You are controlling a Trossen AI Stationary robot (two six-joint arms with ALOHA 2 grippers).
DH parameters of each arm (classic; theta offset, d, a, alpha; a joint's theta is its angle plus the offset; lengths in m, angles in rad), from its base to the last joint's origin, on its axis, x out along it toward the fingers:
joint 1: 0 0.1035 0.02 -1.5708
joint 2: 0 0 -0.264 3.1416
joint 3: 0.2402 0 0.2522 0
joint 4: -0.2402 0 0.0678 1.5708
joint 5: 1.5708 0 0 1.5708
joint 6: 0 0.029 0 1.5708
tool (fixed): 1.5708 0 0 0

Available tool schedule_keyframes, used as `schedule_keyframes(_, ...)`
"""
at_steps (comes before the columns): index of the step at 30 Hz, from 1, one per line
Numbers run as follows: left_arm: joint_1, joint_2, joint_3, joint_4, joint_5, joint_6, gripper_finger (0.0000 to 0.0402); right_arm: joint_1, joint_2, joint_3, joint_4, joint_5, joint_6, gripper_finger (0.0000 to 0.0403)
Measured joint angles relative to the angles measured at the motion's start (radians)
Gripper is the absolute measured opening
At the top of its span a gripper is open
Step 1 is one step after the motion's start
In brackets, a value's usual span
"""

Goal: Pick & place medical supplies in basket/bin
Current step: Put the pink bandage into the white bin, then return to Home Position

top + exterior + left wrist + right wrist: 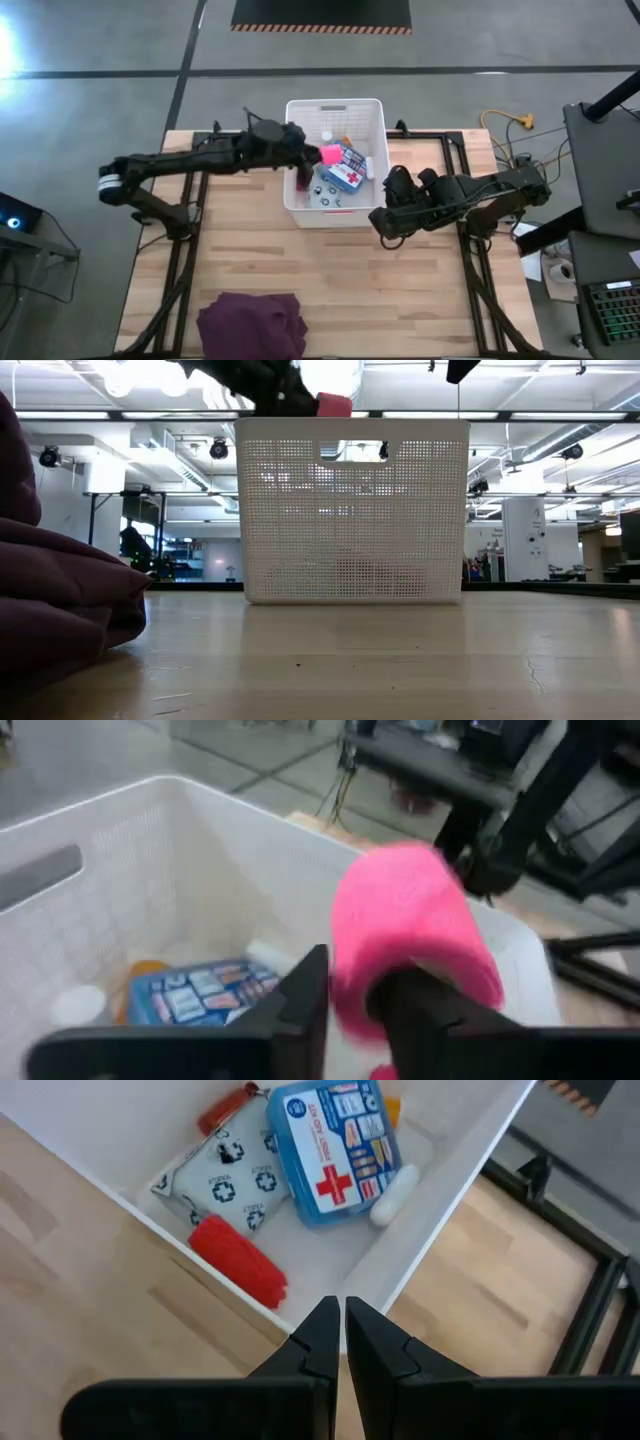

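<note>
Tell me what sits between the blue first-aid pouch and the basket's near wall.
In the right wrist view, the white-blue patterned pouch and the pink-red tube lie between the blue first-aid pouch and the near wall of the basket.

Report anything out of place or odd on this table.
Nothing stands out. The supplies lie inside the basket, the left gripper holds the pink roll over it, the right gripper waits beside it, and the purple cloth sits apart, bunched.
</note>
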Motion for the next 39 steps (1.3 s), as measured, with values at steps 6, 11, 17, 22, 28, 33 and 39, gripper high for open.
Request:
schedule_keyframes(6, -0.005, 0.14, 0.288, -0.505, -0.142, 0.042, 0.0163, 0.012, 0.0, -0.006, 0.0, -0.004, 0.026, 0.0013)
schedule_keyframes(11, -0.01, 0.102, 0.521, -0.736, -0.185, 0.1, 0.0235, 0.019, 0.0, -0.006, 0.0, 0.005, -0.058, 0.0013)
schedule_keyframes(17, -0.069, -0.106, 0.589, -0.857, -0.177, 0.122, 0.0265, 0.034, -0.035, -0.001, 0.152, 0.01, -0.261, 0.0013)
schedule_keyframes(22, -0.203, -0.456, 0.155, -0.537, -0.185, -0.03, 0.0259, 0.129, -0.236, -0.239, 0.212, 0.098, -0.2, 0.0013)
schedule_keyframes(28, -0.281, -0.826, -0.401, 0.048, -0.202, -0.113, 0.0253, 0.109, -0.542, -0.541, 0.603, -0.017, -0.194, 0.0013)
schedule_keyframes(33, -0.285, -1.134, -0.705, 0.3, -0.043, -0.225, 0.0253, 0.151, -0.69, -0.621, 0.681, 0.088, -0.017, 0.0013)
schedule_keyframes(39, -0.284, -1.364, -0.98, 0.435, 0.033, -0.283, 0.0253, 0.219, -0.766, -0.736, 0.693, 0.085, 0.007, 0.0013)
